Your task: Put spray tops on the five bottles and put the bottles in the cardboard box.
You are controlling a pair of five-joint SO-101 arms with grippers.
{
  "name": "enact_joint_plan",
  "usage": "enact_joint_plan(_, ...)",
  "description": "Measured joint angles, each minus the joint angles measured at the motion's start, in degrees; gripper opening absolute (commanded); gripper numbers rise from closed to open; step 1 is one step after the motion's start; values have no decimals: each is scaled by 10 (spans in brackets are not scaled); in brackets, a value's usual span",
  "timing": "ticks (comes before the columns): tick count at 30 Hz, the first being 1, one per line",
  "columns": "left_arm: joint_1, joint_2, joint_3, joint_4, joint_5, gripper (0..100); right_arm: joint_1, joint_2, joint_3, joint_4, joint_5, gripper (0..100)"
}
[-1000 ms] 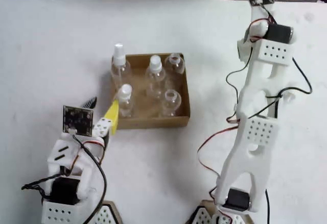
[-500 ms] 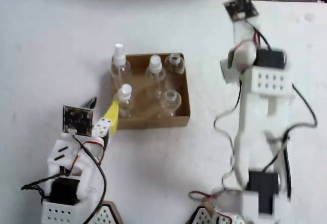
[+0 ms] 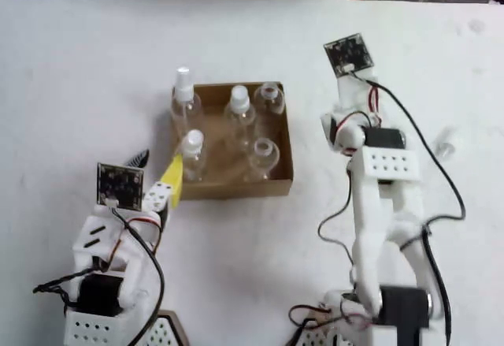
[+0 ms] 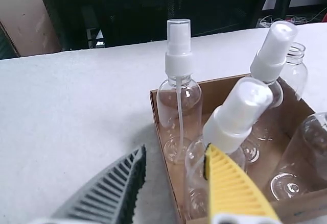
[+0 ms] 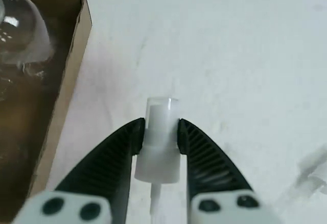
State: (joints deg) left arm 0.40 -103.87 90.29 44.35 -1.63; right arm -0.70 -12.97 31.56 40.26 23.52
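Note:
The cardboard box (image 3: 287,137) holds several clear bottles. Three of them carry white spray tops (image 3: 183,78) (image 3: 239,96) (image 3: 193,139); two stand open-necked (image 3: 268,91) (image 3: 262,150). My right gripper (image 5: 158,127) is shut on a white spray top (image 5: 157,147), held above the table just to the right of the box wall (image 5: 66,86). My right arm (image 3: 372,161) stands to the right of the box. My left gripper (image 4: 171,193) is open at the box's left front corner, its yellow finger (image 4: 232,193) against the nearest topped bottle (image 4: 232,127).
Another spray top (image 3: 447,135) lies on the white table at the far right, also seen as a clear piece (image 5: 311,175). The table's far edge runs along the back, with dark furniture behind it.
My right arm has swung left from the table's far right toward the box, carrying the spray top. The left arm has kept still.

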Motion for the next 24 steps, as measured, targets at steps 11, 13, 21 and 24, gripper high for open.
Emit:
enact_joint_plan(11, 0, 0, 0, 0, 0, 177, 1, 108, 0, -80, 0, 94)
enact_joint_plan(13, 0, 0, 0, 0, 0, 177, 0, 108, 0, -80, 0, 149)
enact_joint_plan(21, 0, 0, 0, 0, 0, 177, 2, 114, -1, -80, 0, 170)
enact_joint_plan(24, 0, 0, 0, 0, 0, 177, 1, 114, -6, -62, 3, 170)
